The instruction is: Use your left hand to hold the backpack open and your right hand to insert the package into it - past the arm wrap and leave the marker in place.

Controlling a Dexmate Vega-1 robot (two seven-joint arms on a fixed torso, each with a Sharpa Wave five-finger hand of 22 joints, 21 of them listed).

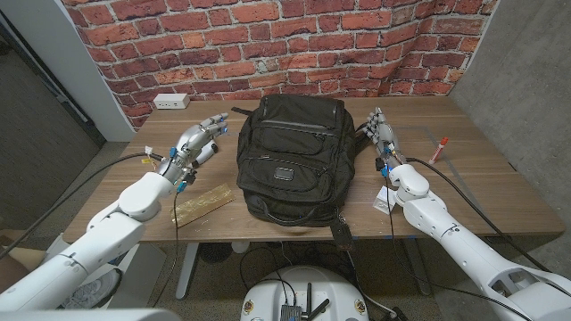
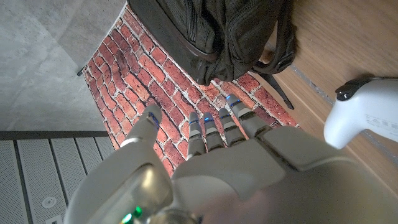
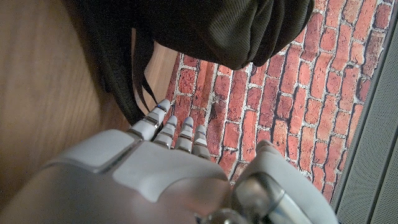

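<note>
left robot hand (image 1: 198,143) fingers spread, empty | right robot hand (image 1: 384,135) fingers apart, empty | black woven backpack (image 1: 290,156) between them | flat golden package (image 1: 203,204) on wooden table (image 1: 482,178)

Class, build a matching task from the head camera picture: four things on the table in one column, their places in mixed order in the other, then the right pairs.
Things
1. backpack
2. gold package
3. red marker
4. white power strip

Places
A. far left corner, by the brick wall
B. middle of the table
C. right side, beyond the right hand
D. near edge, close to the left arm

Pairs: 1-B, 2-D, 3-C, 4-A
</note>
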